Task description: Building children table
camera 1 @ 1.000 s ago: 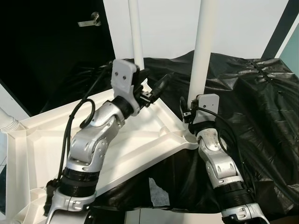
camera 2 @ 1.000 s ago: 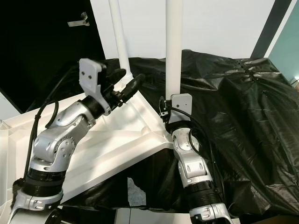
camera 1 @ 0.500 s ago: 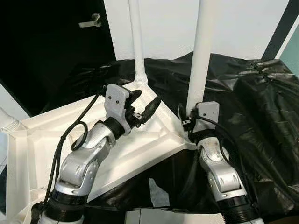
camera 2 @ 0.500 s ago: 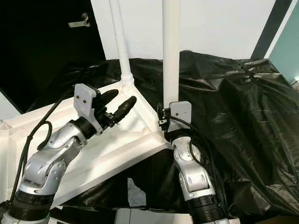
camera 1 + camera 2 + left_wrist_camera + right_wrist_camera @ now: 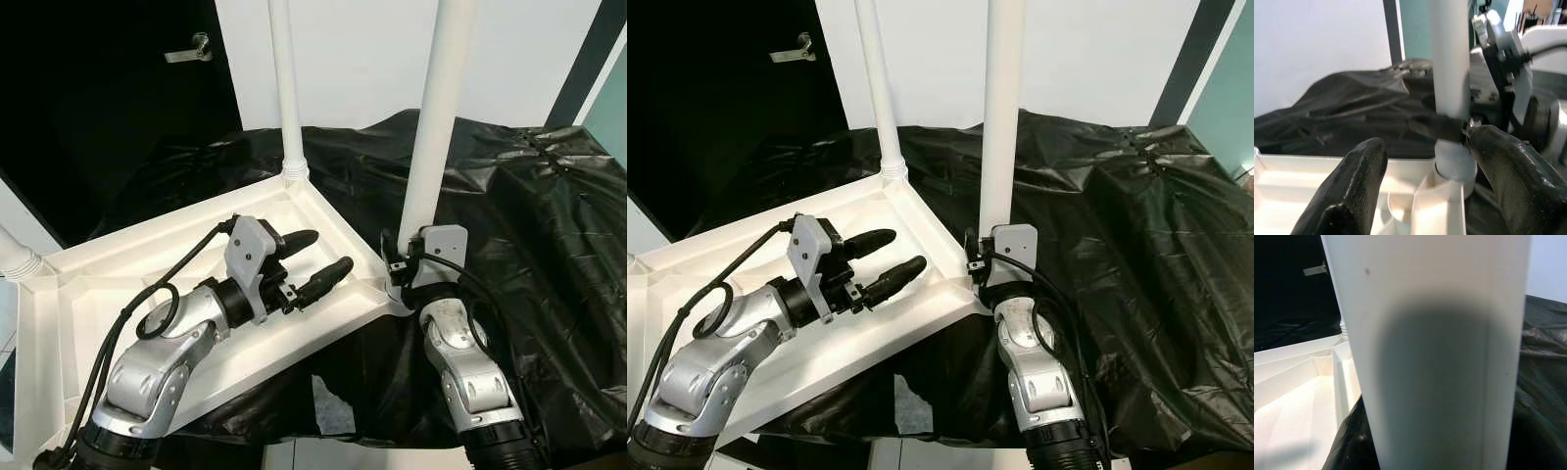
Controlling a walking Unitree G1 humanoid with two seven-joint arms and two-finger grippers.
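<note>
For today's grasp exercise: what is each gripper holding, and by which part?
The right gripper holds the near table leg low down, just above its socket. The left gripper is open over the upturned tabletop, holding nothing.

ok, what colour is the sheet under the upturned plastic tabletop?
Black, glossy and crinkled: the plastic sheet shows best in the right eye view.

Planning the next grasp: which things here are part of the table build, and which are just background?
Job:
white tabletop, upside down
near leg, held by right gripper
far leg
left gripper, open over the tabletop

Background:
black sheet
door handle
</note>
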